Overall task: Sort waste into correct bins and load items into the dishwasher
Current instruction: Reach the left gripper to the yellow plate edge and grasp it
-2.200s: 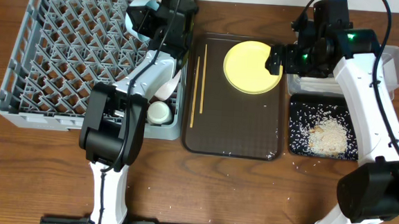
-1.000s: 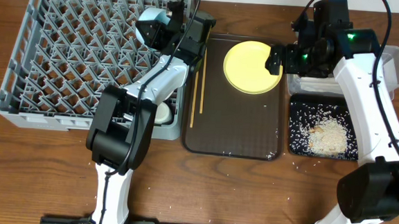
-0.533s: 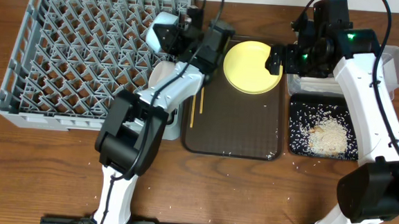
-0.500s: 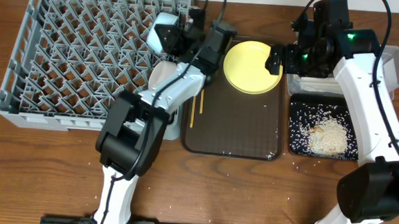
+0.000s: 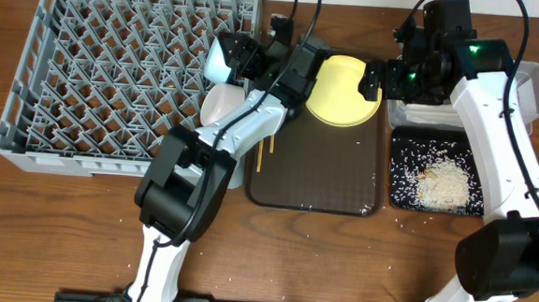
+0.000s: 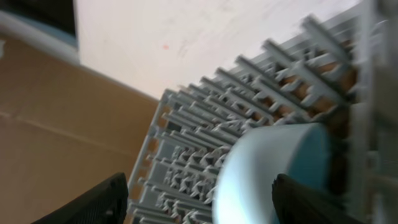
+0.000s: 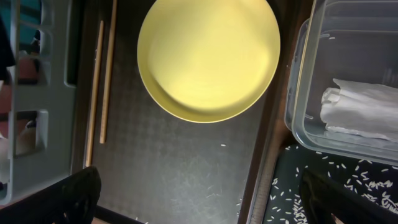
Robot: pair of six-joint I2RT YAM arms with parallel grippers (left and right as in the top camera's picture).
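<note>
Nothing to read from where I'm standing: no words, labels, brand marks or numbers show on the dish rack (image 5: 115, 67), the yellow plate (image 7: 208, 59) or the clear tub (image 7: 297, 81), in any of the three views.

The left gripper (image 5: 236, 60), opening around the light blue bowl (image 5: 220, 64), moves rightward over the dish rack (image 5: 105, 75); its arm now overlaps the yellow plate (image 5: 348, 95)
</note>
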